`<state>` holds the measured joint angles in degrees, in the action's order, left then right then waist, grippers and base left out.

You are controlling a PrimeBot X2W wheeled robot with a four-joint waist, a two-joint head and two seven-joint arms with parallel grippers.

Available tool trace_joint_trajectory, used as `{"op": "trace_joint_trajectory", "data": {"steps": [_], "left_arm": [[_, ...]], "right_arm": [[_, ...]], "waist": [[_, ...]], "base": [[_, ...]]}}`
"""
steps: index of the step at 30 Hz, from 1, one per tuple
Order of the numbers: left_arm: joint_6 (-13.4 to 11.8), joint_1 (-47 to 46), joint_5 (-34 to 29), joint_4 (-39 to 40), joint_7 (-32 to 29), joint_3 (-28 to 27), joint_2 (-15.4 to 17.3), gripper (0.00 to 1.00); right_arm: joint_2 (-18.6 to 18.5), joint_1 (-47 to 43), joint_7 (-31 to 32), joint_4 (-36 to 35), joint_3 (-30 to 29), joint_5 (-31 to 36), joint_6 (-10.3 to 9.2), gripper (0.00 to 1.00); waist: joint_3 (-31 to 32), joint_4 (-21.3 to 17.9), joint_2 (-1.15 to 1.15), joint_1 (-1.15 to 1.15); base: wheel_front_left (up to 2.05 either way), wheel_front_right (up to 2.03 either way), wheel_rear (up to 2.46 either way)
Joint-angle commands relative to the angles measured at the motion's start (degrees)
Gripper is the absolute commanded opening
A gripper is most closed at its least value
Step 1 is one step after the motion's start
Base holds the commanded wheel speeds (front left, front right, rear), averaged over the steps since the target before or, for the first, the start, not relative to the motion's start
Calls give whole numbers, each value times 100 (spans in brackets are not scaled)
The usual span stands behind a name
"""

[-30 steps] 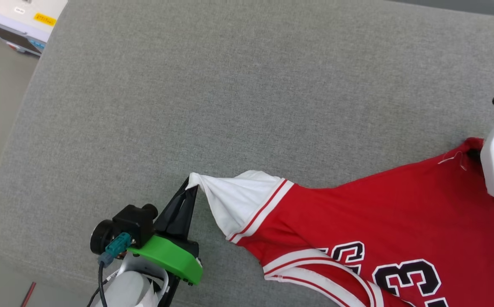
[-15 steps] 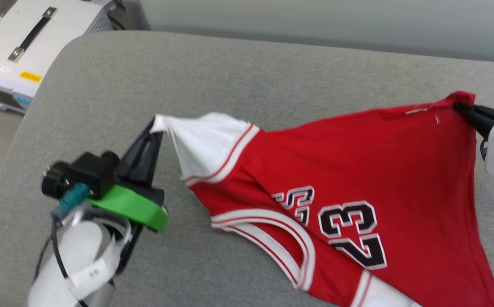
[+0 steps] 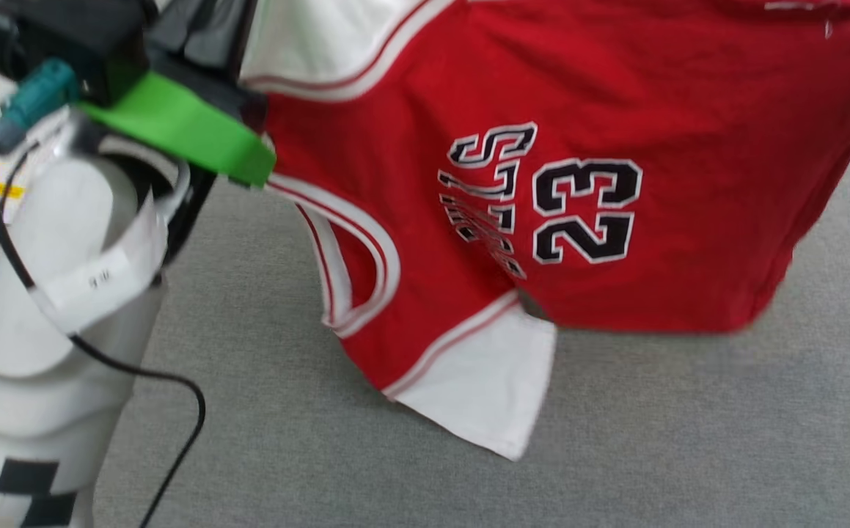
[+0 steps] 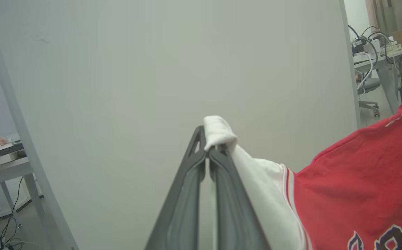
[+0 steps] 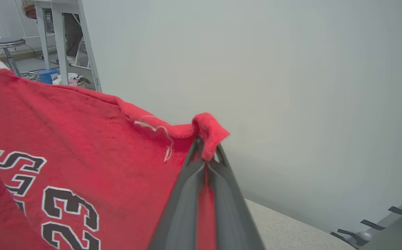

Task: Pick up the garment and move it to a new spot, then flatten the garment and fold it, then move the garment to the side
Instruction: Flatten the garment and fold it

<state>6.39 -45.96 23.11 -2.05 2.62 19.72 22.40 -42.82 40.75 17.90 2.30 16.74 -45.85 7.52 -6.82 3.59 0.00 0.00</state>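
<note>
Head view has the garment [image 3: 637, 88] lifted off the grey cushion [image 3: 689, 440] and hanging in the air as a wide red sheet, with its black numerals [image 3: 586, 213] facing the camera. Its upper edge is stretched from side to side between the two arms, so the long axis runs from the robot's left to its right, and all the loose cloth falls below the jaws.

In the left wrist view, the left gripper [image 4: 208, 152] has its jaws pressed together on the tip of a white sleeve [image 4: 218, 132], which sticks out a little above the fingertips. In the right wrist view, the right gripper [image 5: 206, 152] pinches in the same way a red corner [image 5: 209, 128] of the hem, near a loose white thread.

Each arm holds one end, and the right is a little nearer the cushion than the left. The other sleeve [image 3: 491, 381] hangs lowest, close over the cushion, and I cannot tell whether it touches.

I judge that the carrying step is in hand. For laying the shirt down, this low sleeve will probably meet the surface first and may fold under, so both arms should keep the top edge tight while they descend together
</note>
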Motion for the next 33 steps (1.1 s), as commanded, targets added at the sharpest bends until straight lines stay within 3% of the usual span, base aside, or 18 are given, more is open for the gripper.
{"op": "trace_joint_trajectory", "data": {"steps": [1, 9, 20, 26, 33], "left_arm": [[34, -304, 31, -90, -57, 34, -20, 0], [92, -2038, 104, -813, -273, 276, -81, 0], [108, -5122, 45, -2276, -231, 783, 27, 0], [109, -6046, 22, -2594, -244, 992, 133, 0], [109, -6259, 136, -2656, -267, 1019, 235, 0]], "right_arm": [[129, 153, 4, -17, -75, 108, -3, 0], [660, 1179, 191, 206, -406, 608, -3, 0], [1129, 4055, -166, 1869, -178, 1556, -3, 0], [1195, 5362, -726, 2778, 171, 1870, -3, 0], [1313, 6140, -1112, 3586, 573, 1827, -3, 0]], "waist": [[-133, -58, 0, 0], [-901, -194, 0, 0], [-2126, -423, 0, 0], [-2428, -458, 0, 0], [-2709, -494, 0, 0]], "base": [[0, 0, 0], [0, 0, 0], [0, 0, 0], [0, 0, 0], [0, 0, 0]]}}
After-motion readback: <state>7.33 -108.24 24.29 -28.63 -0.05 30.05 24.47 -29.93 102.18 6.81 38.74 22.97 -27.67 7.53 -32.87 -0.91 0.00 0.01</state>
